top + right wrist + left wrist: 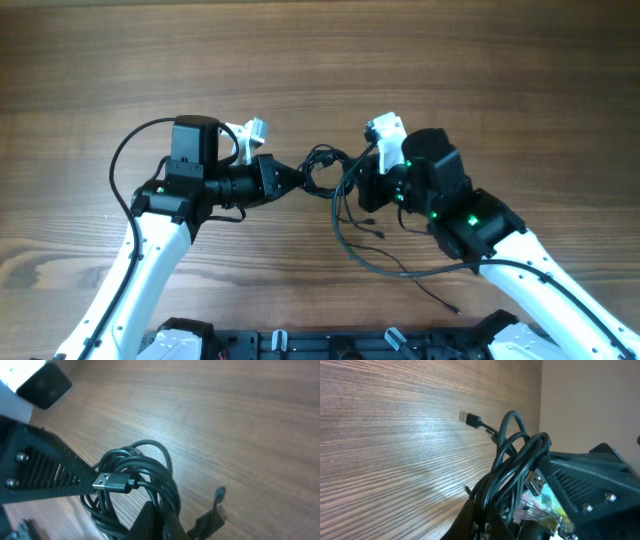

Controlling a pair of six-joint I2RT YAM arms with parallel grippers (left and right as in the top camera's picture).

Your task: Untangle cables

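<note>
The cables are thin black cords bunched in a tangle between my two grippers at mid-table. My left gripper is shut on the tangle's left side and my right gripper on its right. Loose strands trail toward the front edge. In the left wrist view the looped cables rise from my left gripper; a small plug hangs above the wood and a USB plug hangs by the loops. In the right wrist view the coil with a USB plug sits in my right gripper.
The wooden table stretches away on all sides. A long strand ends in a small plug near the front right. A further plug end stands just right of my right gripper. The arms' own thicker black cable loops at the left.
</note>
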